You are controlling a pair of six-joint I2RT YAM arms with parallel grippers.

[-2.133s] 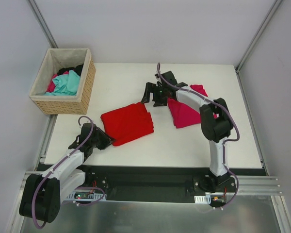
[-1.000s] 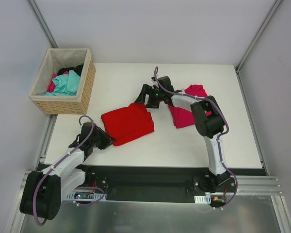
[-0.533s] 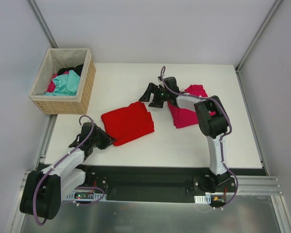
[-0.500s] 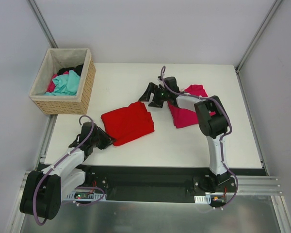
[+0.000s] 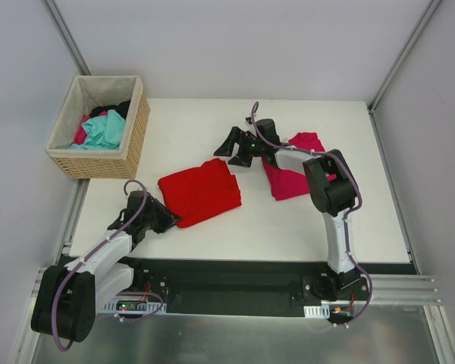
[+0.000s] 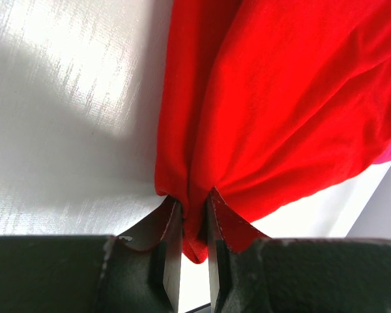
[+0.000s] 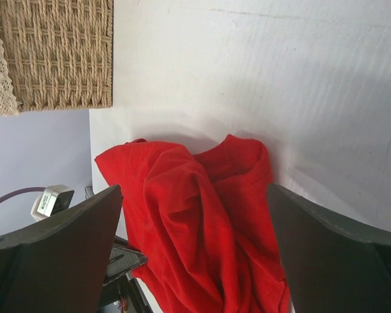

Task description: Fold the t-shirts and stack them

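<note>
The bright red folded cloth t-shirt [image 5: 199,192] lies unmoved off the woven wicker basket's [image 5: 98,161] near corner, with the magenta-pink folded t-shirt [image 5: 288,180] farther out. The left gripper [image 6: 188,218] stays pinched on the red hem. The right gripper [image 5: 235,146], spread, has drawn back slightly, so stacking is likely still pending.

Crumpled red shirt [image 7: 202,222] at six o'clock on a white table [image 7: 247,72], wicker basket [image 7: 55,52] at eleven o'clock, gripper [image 7: 194,189] spread wide.
</note>
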